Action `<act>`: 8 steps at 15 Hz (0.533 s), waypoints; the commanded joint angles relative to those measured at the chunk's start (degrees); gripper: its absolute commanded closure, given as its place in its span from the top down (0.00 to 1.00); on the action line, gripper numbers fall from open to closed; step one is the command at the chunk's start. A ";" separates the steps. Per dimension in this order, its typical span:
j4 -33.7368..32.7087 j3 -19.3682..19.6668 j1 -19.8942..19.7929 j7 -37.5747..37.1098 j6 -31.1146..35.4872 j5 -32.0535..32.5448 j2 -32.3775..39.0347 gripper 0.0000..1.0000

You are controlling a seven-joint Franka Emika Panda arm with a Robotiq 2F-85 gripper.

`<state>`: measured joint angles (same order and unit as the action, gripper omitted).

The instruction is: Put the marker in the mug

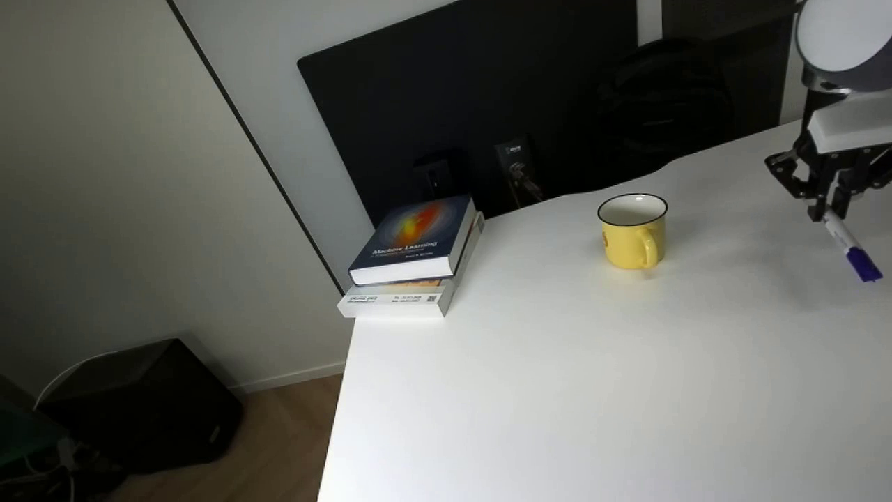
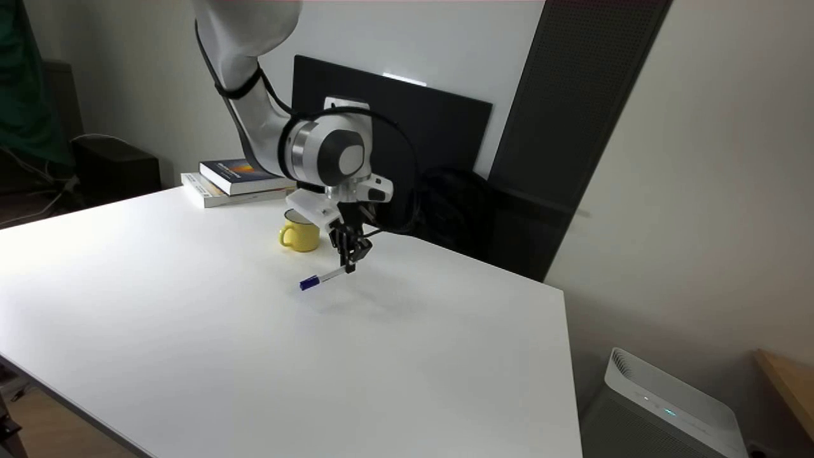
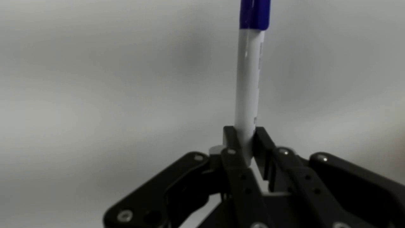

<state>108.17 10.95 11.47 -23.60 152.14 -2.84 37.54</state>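
The marker is a slim white stick with a dark purple cap; it shows in both exterior views (image 1: pixel 840 231) (image 2: pixel 331 275) and in the wrist view (image 3: pixel 248 76). My gripper (image 1: pixel 829 210) is shut on its white end, with the cap pointing out and tilted downward; the gripper also shows in an exterior view (image 2: pixel 348 263) and in the wrist view (image 3: pixel 244 139). The marker is held above the table. The yellow mug (image 1: pixel 624 244) stands upright with its white inside open upward. In an exterior view the mug (image 2: pixel 301 236) is partly covered by the arm. The mug is out of the wrist view.
Two stacked books (image 1: pixel 411 240) lie at a table corner, beyond the mug from the gripper; they also show in an exterior view (image 2: pixel 238 181). A black panel (image 1: pixel 446 104) and a dark backpack (image 1: pixel 658 104) stand behind the white table (image 1: pixel 592 390).
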 commanded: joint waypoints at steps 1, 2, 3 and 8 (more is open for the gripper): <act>0.84 1.74 0.72 -2.30 3.75 3.02 -3.60 0.04; 0.88 1.64 0.74 -2.32 5.92 3.04 -4.22 0.04; 0.98 1.87 1.19 -2.54 8.53 3.44 -4.57 0.04; 0.08 8.76 9.69 -4.26 19.77 8.91 -3.41 0.04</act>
<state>108.27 14.43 15.31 -24.28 167.23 2.27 33.80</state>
